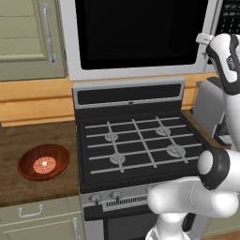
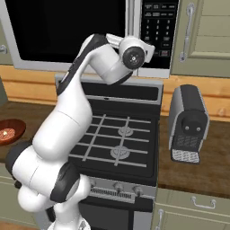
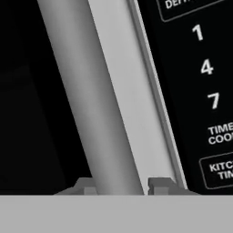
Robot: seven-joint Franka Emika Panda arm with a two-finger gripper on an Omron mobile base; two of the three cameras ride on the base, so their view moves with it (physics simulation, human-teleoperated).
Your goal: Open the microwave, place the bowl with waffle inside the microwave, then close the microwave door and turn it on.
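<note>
— Where the two fingertips (image 3: 85, 186) rise at the bottom of the hand view, what sits between them?

— The grey bar handle (image 3: 91, 100) of the microwave door (image 3: 27, 91). The gripper (image 3: 122, 187) is spread, one tip on each side of the bar, and the bar runs up toward the upper left of that frame. Whether the pads touch it, I cannot tell.

— And beside the handle?

— To the right, the dark keypad panel (image 3: 200, 82) with white digits 1, 4 and 7. To the left, black glass.

— Where is the hand in the base views?

— In the right base view the arm (image 2: 67, 121) climbs from the lower left and its wrist ends at upper centre, against the strip between the black pane and the keypad of the microwave (image 2: 67, 31). In the left base view the forearm stands at the right edge, upper half.

— Is the door shut?

— It looks flush with the frame in both base views.

— And the bowl?

— The bowl (image 1: 43, 161) sits on the brown counter (image 1: 28, 136) at the lower left of the left base view, just left of the stove (image 1: 140, 140), with the waffle (image 1: 44, 164) lying inside it. In the right base view it shows at the left edge, mid-height.

— Anything else?

— A grey coffee machine (image 2: 188, 123) stands on the counter at the right of the right base view, beside the stove.
</note>
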